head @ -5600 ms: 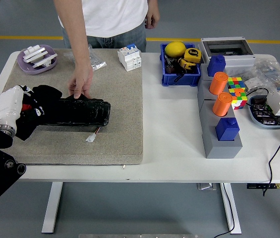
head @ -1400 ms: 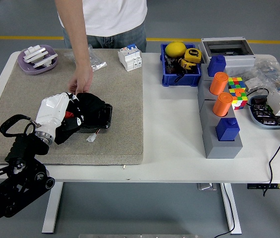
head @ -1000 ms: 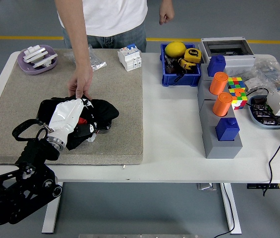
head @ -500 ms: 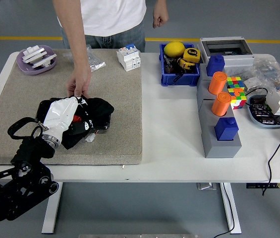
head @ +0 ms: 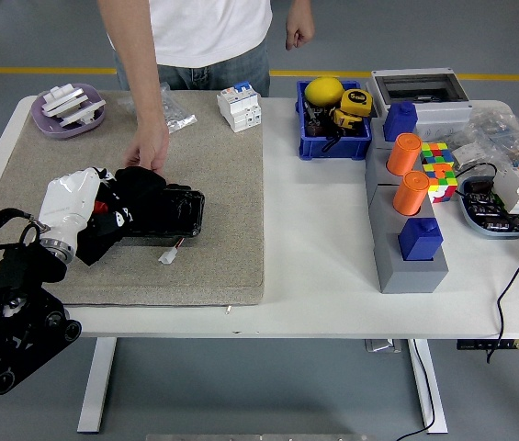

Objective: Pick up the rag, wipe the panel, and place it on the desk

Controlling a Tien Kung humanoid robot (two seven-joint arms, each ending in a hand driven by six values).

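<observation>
A black panel (head: 169,213) lies on the beige mat (head: 222,248) left of centre. My left hand (head: 77,204), white with dark fingers, presses a black rag (head: 130,197) onto the panel's left part, fingers curled over the cloth. A person's hand (head: 149,150) rests on the panel's far edge, holding it still. My right arm is out of view.
A small white connector (head: 168,256) lies just in front of the panel. A purple dish (head: 68,107) sits at the mat's back left, a white breaker (head: 241,106) at its back right. Blue bin (head: 333,129), grey block with orange cylinders (head: 408,216) stand to the right.
My left hand has dragged the rag leftward along the panel, uncovering its right end. The person's hand stays on the far edge.
</observation>
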